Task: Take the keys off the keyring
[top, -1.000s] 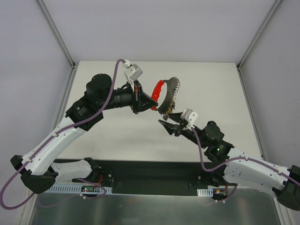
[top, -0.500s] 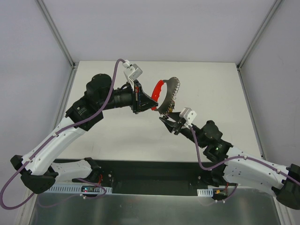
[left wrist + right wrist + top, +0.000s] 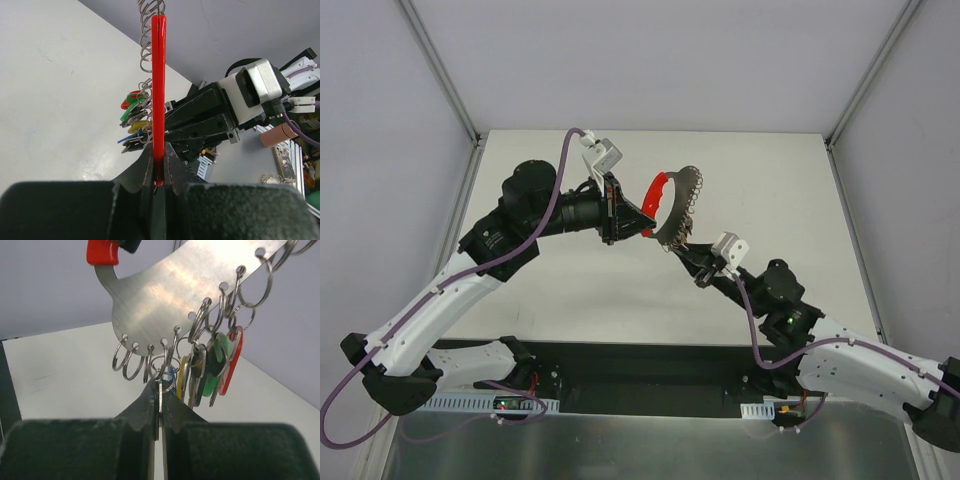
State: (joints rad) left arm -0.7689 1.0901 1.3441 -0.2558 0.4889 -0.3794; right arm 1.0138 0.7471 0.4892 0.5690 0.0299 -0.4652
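Note:
A curved steel plate (image 3: 165, 295) with a red handle (image 3: 159, 75) hangs in the air, edged with several wire rings. My left gripper (image 3: 159, 150) is shut on the handle's end. The keys (image 3: 215, 365), with yellow, green and red heads, dangle from rings at the plate's lower edge. My right gripper (image 3: 160, 387) comes from below and is shut on the thin blade of one key (image 3: 160, 396), with a blue head (image 3: 171, 375) just behind it. That key hangs from a small keyring (image 3: 167, 362). In the top view the right gripper (image 3: 684, 250) meets the keys (image 3: 682, 237) under the plate (image 3: 684, 205).
The white table (image 3: 770, 180) lies below both arms, with grey walls on three sides. Several empty rings (image 3: 127, 360) hang left of the held key. The left arm's wrist (image 3: 580, 210) is close to the plate's left side.
My right gripper moved only slightly at the bunch and shut its jaws on one key. The left gripper and the plate stayed nearly still.

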